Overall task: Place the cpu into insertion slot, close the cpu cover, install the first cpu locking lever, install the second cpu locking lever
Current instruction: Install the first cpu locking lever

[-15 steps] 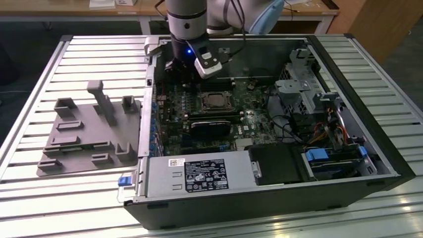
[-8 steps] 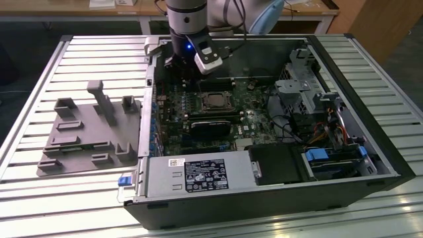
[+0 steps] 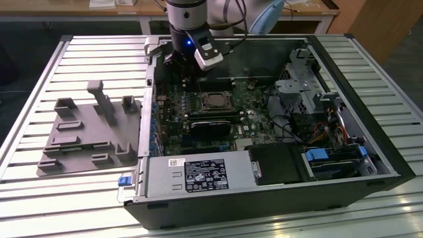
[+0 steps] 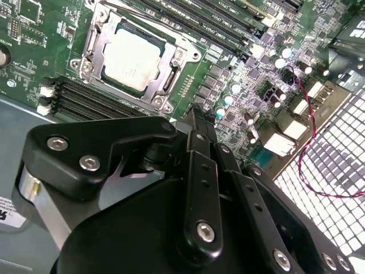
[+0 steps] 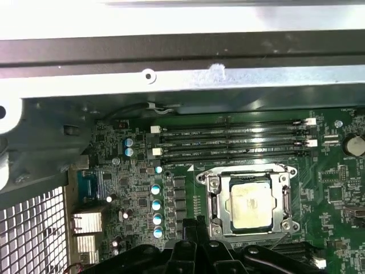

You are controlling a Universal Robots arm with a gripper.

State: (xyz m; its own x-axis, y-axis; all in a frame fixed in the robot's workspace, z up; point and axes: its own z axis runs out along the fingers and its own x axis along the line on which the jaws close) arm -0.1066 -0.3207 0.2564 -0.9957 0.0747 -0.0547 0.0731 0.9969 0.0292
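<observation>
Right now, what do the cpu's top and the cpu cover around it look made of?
The cpu: pale grey metal, matte, going by its even dull sheen. The cpu cover: bare silvery metal, probably steel sheet; its thin edges glint.

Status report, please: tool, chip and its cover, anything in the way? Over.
Tool shut, empty, over the board beside the socket. Chip seated in socket, cover down over it. Locked or not: cannot tell. Nothing blocking the socket.
</observation>
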